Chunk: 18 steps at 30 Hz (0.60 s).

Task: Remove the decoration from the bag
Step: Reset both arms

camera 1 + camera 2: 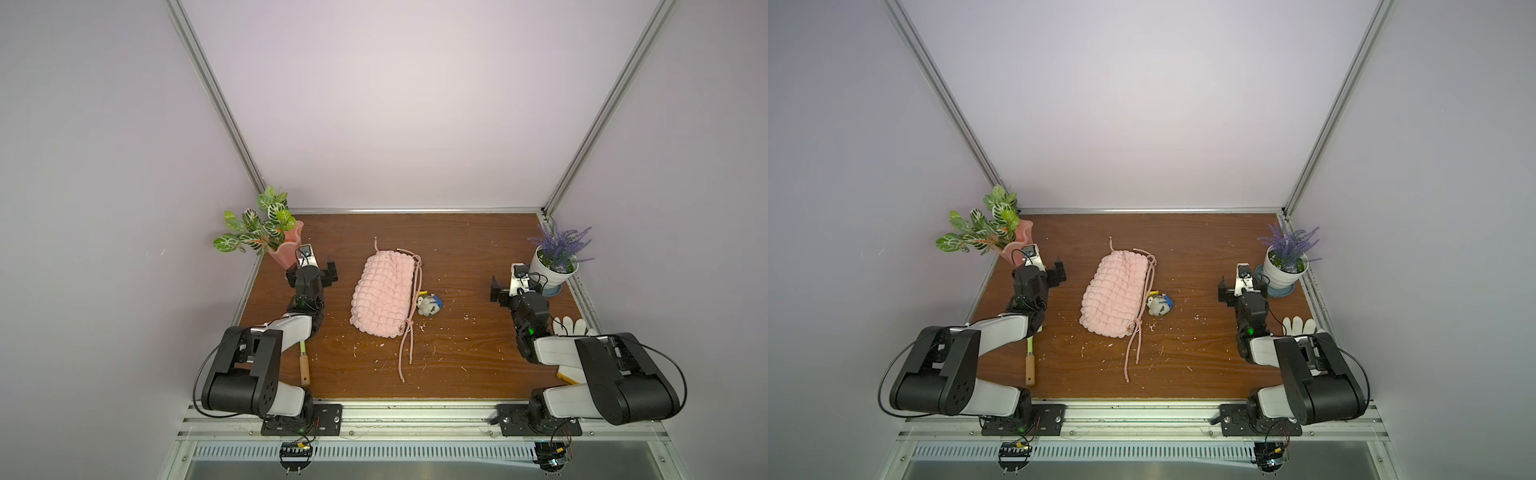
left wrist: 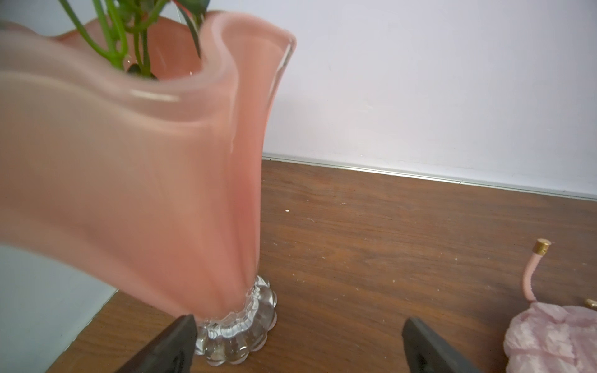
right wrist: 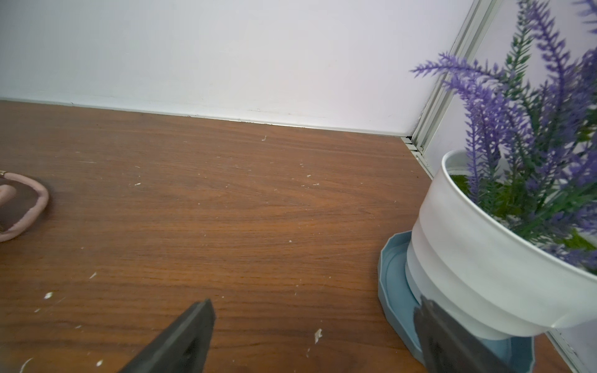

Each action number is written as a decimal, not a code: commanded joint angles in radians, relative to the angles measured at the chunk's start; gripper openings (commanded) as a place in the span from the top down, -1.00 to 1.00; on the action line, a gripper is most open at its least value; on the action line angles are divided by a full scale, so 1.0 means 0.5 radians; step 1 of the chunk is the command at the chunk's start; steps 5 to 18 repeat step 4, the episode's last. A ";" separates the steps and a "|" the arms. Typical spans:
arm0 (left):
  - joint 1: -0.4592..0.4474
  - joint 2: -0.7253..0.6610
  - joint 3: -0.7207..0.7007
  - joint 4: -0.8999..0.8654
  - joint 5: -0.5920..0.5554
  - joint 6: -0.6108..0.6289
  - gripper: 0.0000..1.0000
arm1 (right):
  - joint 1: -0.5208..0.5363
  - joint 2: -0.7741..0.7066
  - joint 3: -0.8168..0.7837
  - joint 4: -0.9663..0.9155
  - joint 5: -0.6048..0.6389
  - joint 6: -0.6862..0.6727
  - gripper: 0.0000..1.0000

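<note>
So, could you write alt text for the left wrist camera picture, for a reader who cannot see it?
A pink glass vase with a wavy rim and clear base, holding green stems, stands blurred and close on a brown wooden table. The open left gripper points beside it; the edge of a puffy pale pink bag shows nearby.

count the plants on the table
2. A green-leaved plant in the pink vase at the far left corner; a purple plant in the white pot at the far right corner. None seems hidden.
</note>
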 commanded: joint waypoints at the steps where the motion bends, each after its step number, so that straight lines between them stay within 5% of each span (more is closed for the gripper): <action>1: 0.030 -0.023 -0.018 0.104 0.077 0.031 -0.98 | -0.008 0.009 0.049 0.131 -0.033 -0.027 -0.98; 18: 0.032 -0.029 -0.031 0.129 0.106 0.036 -0.98 | -0.013 0.021 0.048 0.142 -0.031 -0.016 -0.98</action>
